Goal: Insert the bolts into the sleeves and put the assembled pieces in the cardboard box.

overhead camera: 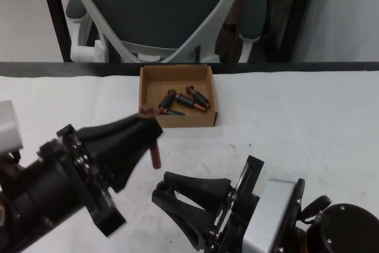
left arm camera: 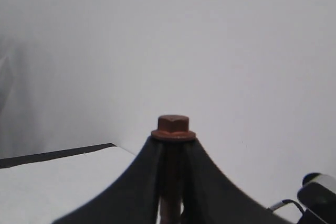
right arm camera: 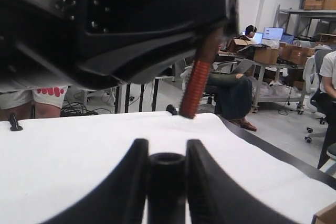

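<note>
My left gripper (overhead camera: 151, 127) is shut on a copper-coloured bolt (overhead camera: 154, 146), head up and threaded shank pointing down. Its hex head (left arm camera: 173, 125) stands just above the closed fingertips of that gripper (left arm camera: 172, 142). My right gripper (overhead camera: 161, 189) sits low and close by, shut on a black sleeve (right arm camera: 167, 169) with its open bore facing up. The bolt (right arm camera: 197, 82) hangs tilted a little above and beside the sleeve, apart from it. The cardboard box (overhead camera: 147, 102) rests at the far middle of the bench, with assembled pieces (overhead camera: 188, 101) lying inside.
A white cloth (overhead camera: 296, 122) covers the bench. Behind its dark far edge stands an office chair (overhead camera: 160, 4). The left arm's body (right arm camera: 115, 19) looms just over the right gripper.
</note>
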Controlling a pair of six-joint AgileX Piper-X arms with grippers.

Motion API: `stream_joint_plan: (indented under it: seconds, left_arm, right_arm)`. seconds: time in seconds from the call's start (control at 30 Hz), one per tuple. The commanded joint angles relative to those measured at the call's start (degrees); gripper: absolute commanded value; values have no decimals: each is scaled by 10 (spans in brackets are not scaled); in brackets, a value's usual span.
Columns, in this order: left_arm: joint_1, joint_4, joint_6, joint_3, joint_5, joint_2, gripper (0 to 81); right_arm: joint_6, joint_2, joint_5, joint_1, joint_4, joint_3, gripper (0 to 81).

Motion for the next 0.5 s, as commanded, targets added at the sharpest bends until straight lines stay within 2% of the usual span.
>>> stream_joint_plan:
  seconds: [0.0,0.17,0.47]
  left_arm:
    - [-27,-22,67,-1,18,1,8]
    - [-44,-22,105,-1,28,1,8]
    - [-44,-19,156,-1,28,1,8]
  right_arm:
    - [-6,0,0,-2,-9,-6,2]
    - [-6,0,0,-13,-11,-6,2]
    - [-6,0,24,-13,-16,1,2]
